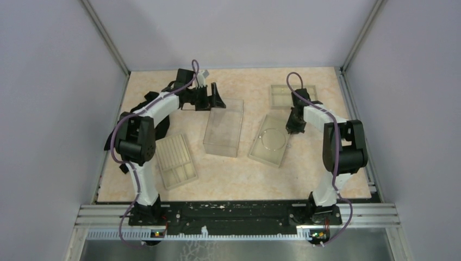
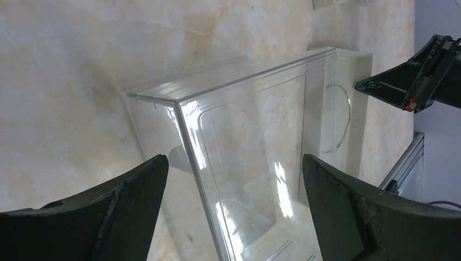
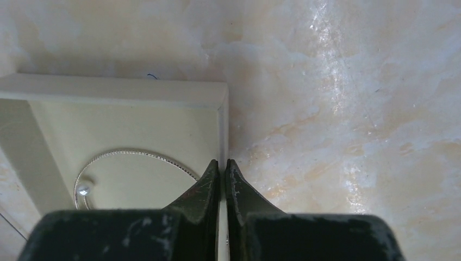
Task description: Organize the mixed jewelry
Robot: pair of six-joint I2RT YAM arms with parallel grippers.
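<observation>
A thin silver hoop [image 1: 273, 138] with a small bead clasp lies in a shallow beige tray [image 1: 265, 156] right of centre. In the right wrist view the hoop [image 3: 136, 155] curves across the tray floor just left of my fingers. My right gripper [image 1: 291, 129] [image 3: 223, 162] is shut on the tray's side wall [image 3: 222, 125], one finger inside and one outside. My left gripper [image 1: 217, 98] [image 2: 234, 160] stands wide open at the far end of the clear plastic box [image 1: 224, 128] [image 2: 244, 119], holding nothing. Few tiny pieces can be made out.
A ridged beige tray [image 1: 175, 160] lies at the near left by the left arm. A compartmented beige tray [image 1: 282, 95] sits at the back right behind the right gripper. The left wrist view shows the right gripper [image 2: 413, 81] beyond the box.
</observation>
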